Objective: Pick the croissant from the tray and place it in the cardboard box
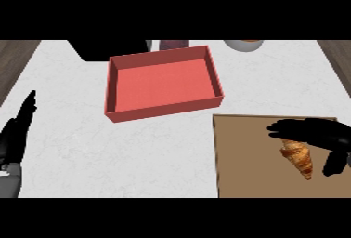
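A golden-brown croissant [299, 158] lies on the brown tray [250, 158] at the lower right, its narrow end pointing down. My right hand [316, 132] is over the croissant's upper end, fingers stretched out straight to the left, thumb hanging at the croissant's right side. The red open box [163, 83] stands up and to the left of the tray, with nothing inside. My left hand [16, 128] rests at the left edge with straight fingers pointing up, holding nothing.
The white marble counter [137, 153] spreads between box and tray. A black object [109, 49], a dark jar [173, 44] and a white bowl [244, 44] sit along the far edge behind the box.
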### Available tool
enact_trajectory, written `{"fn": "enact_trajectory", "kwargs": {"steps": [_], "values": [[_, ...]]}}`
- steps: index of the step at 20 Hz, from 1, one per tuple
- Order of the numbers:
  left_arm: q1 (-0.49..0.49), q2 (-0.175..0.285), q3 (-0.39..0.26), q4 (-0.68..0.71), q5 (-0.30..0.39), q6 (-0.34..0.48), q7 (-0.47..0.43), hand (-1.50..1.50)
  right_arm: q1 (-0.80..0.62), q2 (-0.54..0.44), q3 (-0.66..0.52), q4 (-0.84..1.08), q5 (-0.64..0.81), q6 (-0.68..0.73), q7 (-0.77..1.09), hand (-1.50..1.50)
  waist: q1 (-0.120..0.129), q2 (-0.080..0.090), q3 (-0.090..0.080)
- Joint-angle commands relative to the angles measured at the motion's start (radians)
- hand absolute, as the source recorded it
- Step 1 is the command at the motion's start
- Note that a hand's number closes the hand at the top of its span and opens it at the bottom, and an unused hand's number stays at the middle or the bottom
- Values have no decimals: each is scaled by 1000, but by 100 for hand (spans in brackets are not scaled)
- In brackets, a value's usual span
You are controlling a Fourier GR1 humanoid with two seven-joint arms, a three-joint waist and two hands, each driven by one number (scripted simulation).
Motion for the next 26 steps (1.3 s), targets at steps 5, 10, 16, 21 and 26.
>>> {"fn": "enact_trajectory", "kwargs": {"steps": [5, 10, 16, 21, 26], "values": [[-45, -13, 15, 42, -30, -13, 4, 0, -11, 86, -29, 102, 126, 27, 14, -150, 8, 4, 1], [-18, -21, 29, 58, -30, -13, -37, 0, 65, 177, -93, 38, 104, -149, 67, 150, -1, 3, 1], [8, -23, 31, -25, -39, -21, 2, 0, 52, 186, -176, 57, 129, -234, 36, 150, 6, 2, 1], [2, -34, 29, -24, -33, -31, 22, 0, 16, 163, -277, 34, 73, -271, 4, 150, 2, 0, 1], [35, -12, 64, 4, -32, -12, 11, 0, 104, 328, -407, 76, 65, -339, 642, 150, -88, -29, -8]]}}
